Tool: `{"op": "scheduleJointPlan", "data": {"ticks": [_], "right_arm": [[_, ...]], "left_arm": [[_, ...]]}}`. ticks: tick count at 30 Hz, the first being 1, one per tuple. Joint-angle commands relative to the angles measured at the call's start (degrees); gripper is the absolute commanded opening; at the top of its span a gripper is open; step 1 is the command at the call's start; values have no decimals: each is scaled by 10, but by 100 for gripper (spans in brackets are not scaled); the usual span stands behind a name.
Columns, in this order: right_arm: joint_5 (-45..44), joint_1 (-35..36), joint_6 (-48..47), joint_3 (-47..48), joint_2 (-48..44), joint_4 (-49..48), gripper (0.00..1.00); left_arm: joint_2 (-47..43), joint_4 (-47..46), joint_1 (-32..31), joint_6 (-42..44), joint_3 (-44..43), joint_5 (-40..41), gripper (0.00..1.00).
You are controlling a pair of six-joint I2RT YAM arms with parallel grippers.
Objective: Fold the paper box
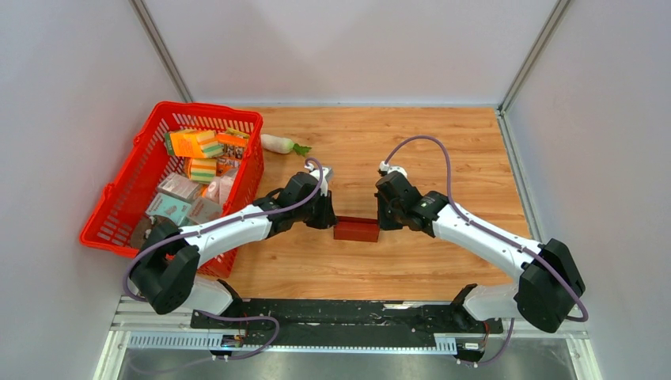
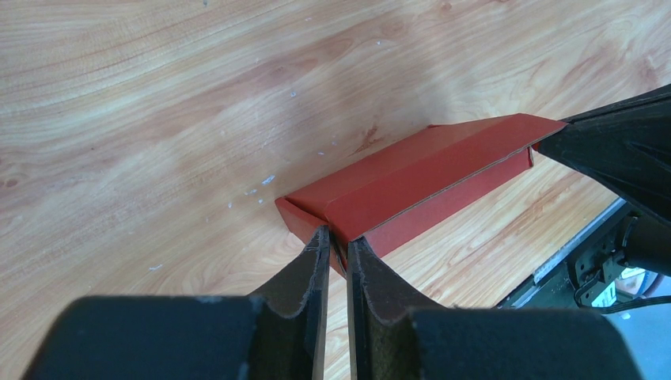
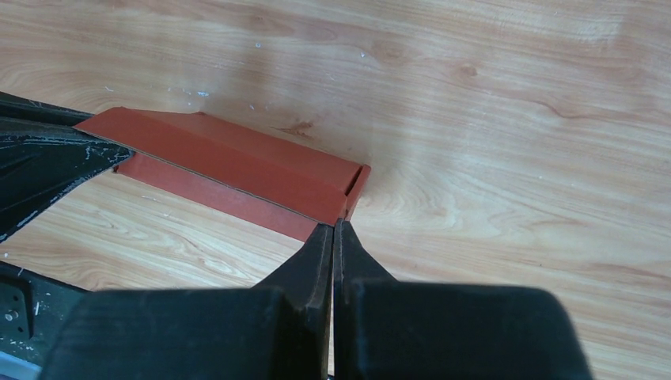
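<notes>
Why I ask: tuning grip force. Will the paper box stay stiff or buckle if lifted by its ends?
The paper box shows a thin cardboard edge, so probably light, apt to buckle between the left end effector and right end effector. Flat, shallow, it likely won't roll.

A light wooden tabletop with a wavy grain fills the middle of the top view. Plain pale grey panels close it in: a back wall across the top of the frame, a left wall and a right wall. Two metal corner posts run slantwise at upper left and upper right. A slotted aluminium rail crosses the bottom edge, with a dull grey surface below it. The light is soft and even. In the left wrist view, small white specks dot the wood.
</notes>
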State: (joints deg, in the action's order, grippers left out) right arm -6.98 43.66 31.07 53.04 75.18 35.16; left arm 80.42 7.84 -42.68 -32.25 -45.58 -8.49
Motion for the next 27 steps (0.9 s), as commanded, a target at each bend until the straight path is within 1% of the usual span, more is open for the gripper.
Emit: {"op": "scheduleJointPlan", "data": {"ticks": [1, 7, 19, 20, 27], "right_arm": [[54, 11, 46, 23, 10, -22, 0], [58, 11, 69, 28, 8, -25, 0], [61, 10, 80, 26, 6, -33, 0], [80, 10, 82, 27, 5, -33, 0], [87, 10, 89, 27, 6, -40, 0]], "left_arm": [[15, 10, -13, 5, 1, -10, 17], [16, 9, -14, 5, -1, -12, 17], [17, 4, -14, 3, 1, -12, 17], [17, 3, -14, 3, 1, -13, 17], [14, 6, -14, 4, 2, -11, 17]]}}
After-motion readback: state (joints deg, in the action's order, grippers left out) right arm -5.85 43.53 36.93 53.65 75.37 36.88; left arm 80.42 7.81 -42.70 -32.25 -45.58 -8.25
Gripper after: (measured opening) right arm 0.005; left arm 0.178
